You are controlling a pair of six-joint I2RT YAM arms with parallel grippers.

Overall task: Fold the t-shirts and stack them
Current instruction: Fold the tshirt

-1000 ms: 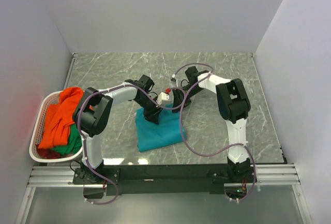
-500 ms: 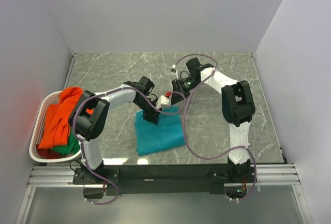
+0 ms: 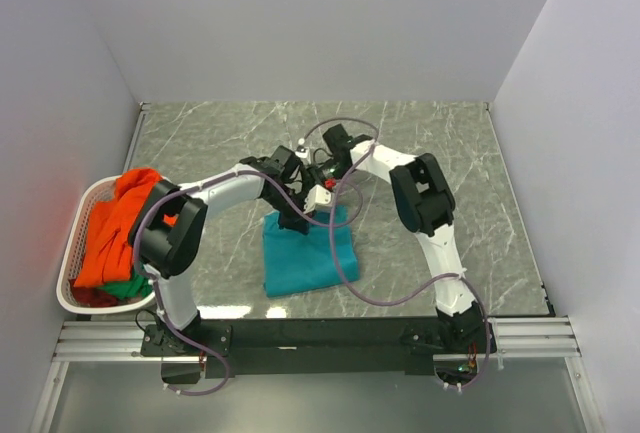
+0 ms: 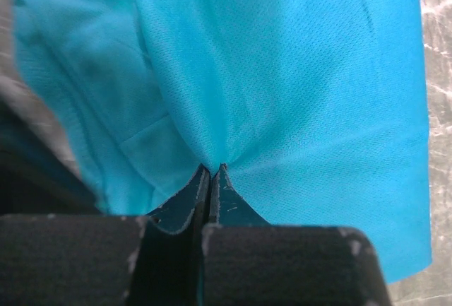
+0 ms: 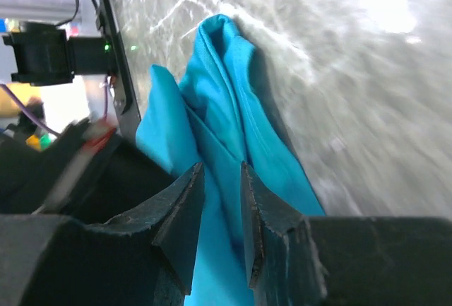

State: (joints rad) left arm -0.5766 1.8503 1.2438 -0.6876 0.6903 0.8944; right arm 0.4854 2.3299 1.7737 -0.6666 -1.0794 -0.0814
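The teal t-shirt [image 3: 308, 253] lies partly folded on the marble table, just in front of both grippers. My left gripper [image 3: 292, 221] is shut on its far left edge; in the left wrist view the gripper [image 4: 212, 167] pinches the cloth [image 4: 296, 94] into a pucker. My right gripper [image 3: 332, 203] is part open and holds nothing; in the right wrist view the gripper [image 5: 221, 168] has empty jaws over the teal cloth [image 5: 226, 73], which lies on the table. The orange t-shirt [image 3: 115, 228] and the green t-shirt [image 3: 140, 278] lie in the basket.
The white laundry basket [image 3: 68, 258] stands at the table's left edge. Grey walls enclose the table on three sides. The two arms nearly touch above the shirt's far edge, with purple cables looping around them.
My right gripper has moved left. The left gripper stays on the far left edge. The shirt looks about as wide as before.
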